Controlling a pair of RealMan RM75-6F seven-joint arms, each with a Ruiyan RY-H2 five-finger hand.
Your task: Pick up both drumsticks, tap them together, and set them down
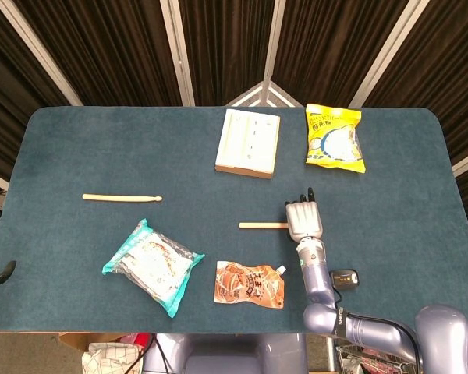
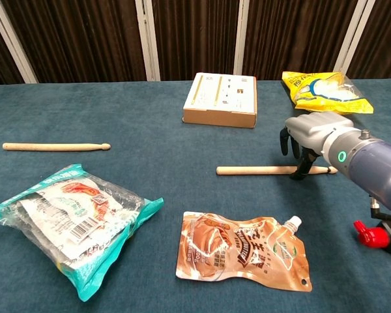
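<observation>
One wooden drumstick (image 1: 263,225) (image 2: 257,171) lies flat at the table's middle right. My right hand (image 1: 304,218) (image 2: 309,134) hovers low over its tip end. The fingers hang down behind the stick and the thumb reaches down in front, straddling it without closing. The second drumstick (image 1: 122,198) (image 2: 55,147) lies alone at the far left of the table. Of my left hand only a dark sliver (image 1: 0,274) shows at the head view's left edge, off the table.
A flat cardboard box (image 1: 248,142) (image 2: 221,99) and a yellow snack bag (image 1: 335,137) (image 2: 322,91) lie at the back. A teal-edged packet (image 1: 152,265) (image 2: 65,222) and an orange spouted pouch (image 1: 249,284) (image 2: 244,251) lie near the front edge. A red-capped object (image 2: 371,235) sits front right.
</observation>
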